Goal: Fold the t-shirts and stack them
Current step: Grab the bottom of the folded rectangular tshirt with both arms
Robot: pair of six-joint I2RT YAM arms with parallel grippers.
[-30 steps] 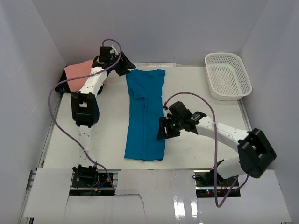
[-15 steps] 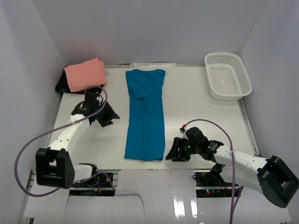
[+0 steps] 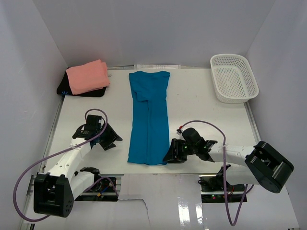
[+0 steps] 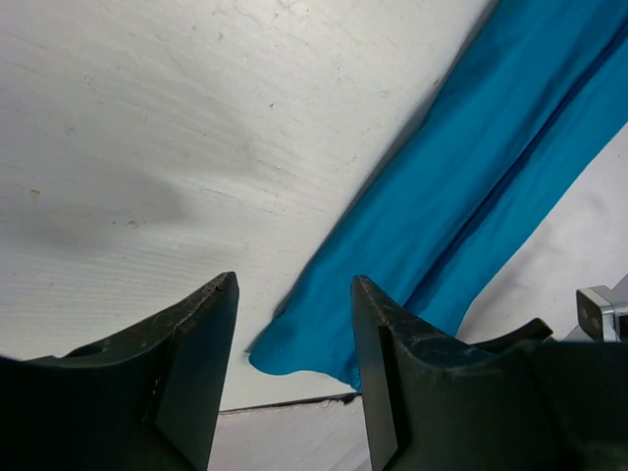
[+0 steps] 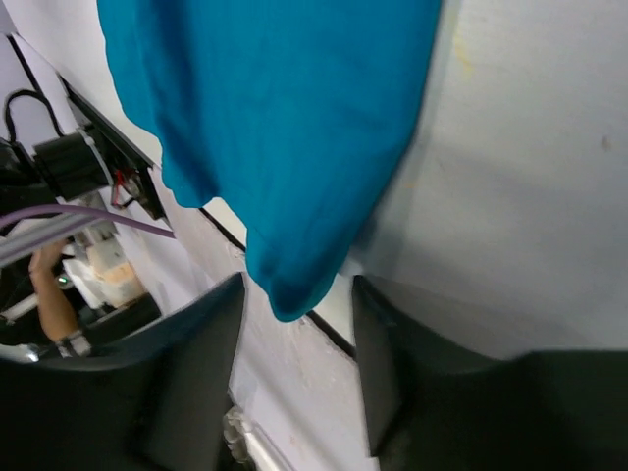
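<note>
A blue t-shirt [image 3: 149,118], folded lengthwise into a long strip, lies down the middle of the white table [image 3: 206,120]. A folded pink t-shirt [image 3: 88,76] rests on a dark cloth at the back left. My left gripper [image 3: 115,140] is open and empty, low over the table just left of the strip's near left corner [image 4: 294,343]. My right gripper [image 3: 169,156] is open and empty at the strip's near right corner [image 5: 294,285], which shows between its fingers in the right wrist view.
A white mesh basket [image 3: 233,77] stands at the back right. The table's near edge [image 3: 144,173] runs just below the strip's near end. White walls enclose the table on three sides.
My left gripper has come from the strip's far left corner down to the strip's near left corner. My right gripper has moved from the strip's middle to its near right corner.
</note>
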